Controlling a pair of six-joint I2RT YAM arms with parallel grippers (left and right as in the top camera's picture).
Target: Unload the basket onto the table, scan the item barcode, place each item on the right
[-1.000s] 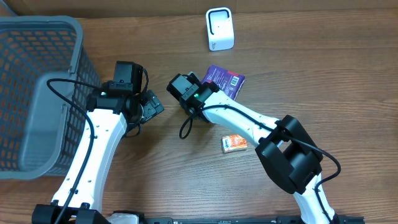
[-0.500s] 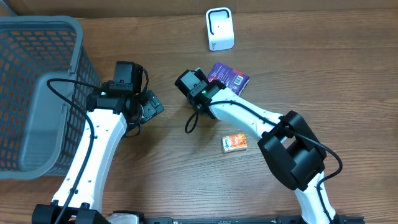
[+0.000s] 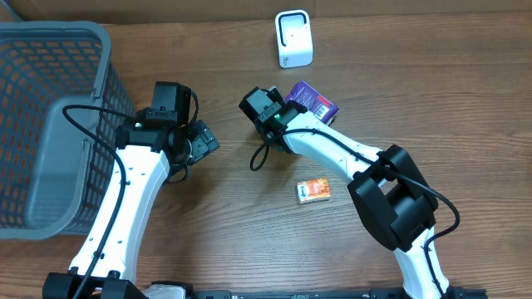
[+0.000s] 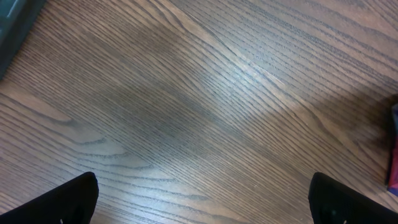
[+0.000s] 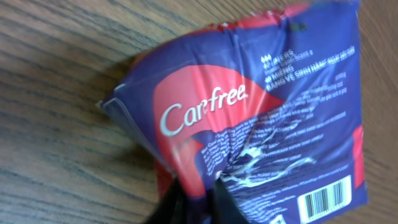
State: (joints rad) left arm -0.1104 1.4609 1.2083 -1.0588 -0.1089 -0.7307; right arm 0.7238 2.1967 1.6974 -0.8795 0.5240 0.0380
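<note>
Your right pincer (image 5: 194, 202) grips the purple pack (image 5: 261, 118) by its edge, left pincer (image 4: 202, 199) wide. Lift gently, then turn the barcode (image 5: 323, 202) toward that white scanner (image 3: 293, 38).

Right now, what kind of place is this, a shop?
Probably a pretend shop checkout, set up on a wooden table. A grey shopping basket, a white scanner and a purple packet with a barcode suggest it.
</note>
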